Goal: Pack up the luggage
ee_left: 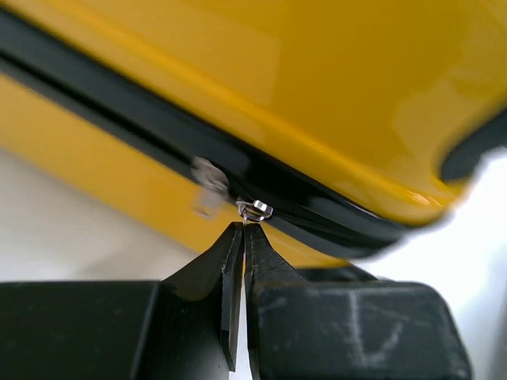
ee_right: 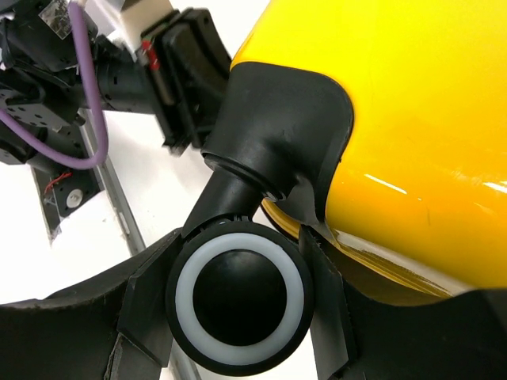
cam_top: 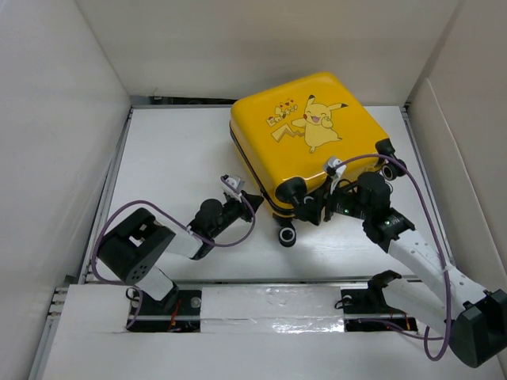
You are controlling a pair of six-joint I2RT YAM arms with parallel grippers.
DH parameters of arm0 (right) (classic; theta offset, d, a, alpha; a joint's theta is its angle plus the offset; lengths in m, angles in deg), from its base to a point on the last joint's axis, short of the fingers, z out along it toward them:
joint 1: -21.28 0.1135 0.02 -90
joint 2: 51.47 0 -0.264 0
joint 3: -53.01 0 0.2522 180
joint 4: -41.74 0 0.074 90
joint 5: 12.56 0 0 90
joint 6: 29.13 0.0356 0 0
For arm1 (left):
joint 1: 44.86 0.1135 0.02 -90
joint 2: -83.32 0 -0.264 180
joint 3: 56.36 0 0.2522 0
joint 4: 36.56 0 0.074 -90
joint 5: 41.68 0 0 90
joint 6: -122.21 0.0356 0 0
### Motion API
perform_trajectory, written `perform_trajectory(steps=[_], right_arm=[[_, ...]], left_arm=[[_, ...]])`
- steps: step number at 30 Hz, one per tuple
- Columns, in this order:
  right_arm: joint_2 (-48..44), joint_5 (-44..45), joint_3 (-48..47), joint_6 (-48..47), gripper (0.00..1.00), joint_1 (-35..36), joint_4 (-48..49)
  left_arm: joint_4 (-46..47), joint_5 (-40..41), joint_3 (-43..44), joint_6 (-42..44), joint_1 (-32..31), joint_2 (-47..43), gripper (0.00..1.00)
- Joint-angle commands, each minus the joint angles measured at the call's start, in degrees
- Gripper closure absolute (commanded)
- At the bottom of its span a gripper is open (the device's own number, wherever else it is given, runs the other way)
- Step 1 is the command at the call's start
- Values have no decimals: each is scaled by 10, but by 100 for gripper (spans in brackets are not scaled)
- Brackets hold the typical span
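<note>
On your left, the wall (cam_top: 55,119) runs along the table (cam_top: 182,158) edge, and a wide stretch of white table lies between it and the luggage. Your left gripper (cam_top: 255,196) reaches across the near part of that stretch to the luggage's near-left side. Its jaws are together, tips (ee_left: 234,237) right under the small silver zip pull (ee_left: 255,209) on the black zip band (ee_left: 142,131). You cannot tell whether the pull is pinched.

The luggage (cam_top: 313,142) lies flat and closed at the far right of the table, turned at a slant, Pikachu face up. It is a glossy yellow shell with rounded corners and black trim. Its far corner is near the far wall (cam_top: 277,39).

At the near corner a black wheel (cam_top: 287,235) with a white ring sticks out. Your right gripper (cam_top: 299,218) is clamped on it, with a finger (ee_right: 146,305) against each side. A second wheel (cam_top: 390,169) sits at the right corner, near the table's right edge and the right wall (cam_top: 467,158), so room is tight there.
</note>
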Motion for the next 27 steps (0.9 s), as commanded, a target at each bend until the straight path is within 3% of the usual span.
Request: perform_trajectory(steps=[1,5,9,10,11,12,14,15,21,25,27], right_arm=[[-23,31,5,4,100,-8,18],[-36,37,6,-1,100,-8,4],[-35,29,4,3,100,3,4],[-30,30,1,3,100,14,6],[-28,35,-3,2,100,23,7],[-18,50,-6,-1,100,32,6],[-8,64,-21,-4,100,58,9],[5,67,-27,-4,100,67,12],[72,96,-95,5,100,185,58],[135,117,-153,7,99,259,82],[168,125,-176,1,82,283,82]], left_arm=[[-38,178,6,15,13,-18,100],[-44,195,12,-5,58,-21,100],[-32,182,18,-11,64,-36,100],[-27,179,13,-19,64,-41,94],[-24,177,1,-27,64,-47,82],[-25,177,-7,-48,64,-71,53],[-35,176,-22,-66,64,-111,24],[-70,185,-30,-79,64,-163,1],[-327,265,20,-114,58,-397,1],[-437,290,51,-109,58,-509,1],[-489,304,63,-115,58,-557,1]])
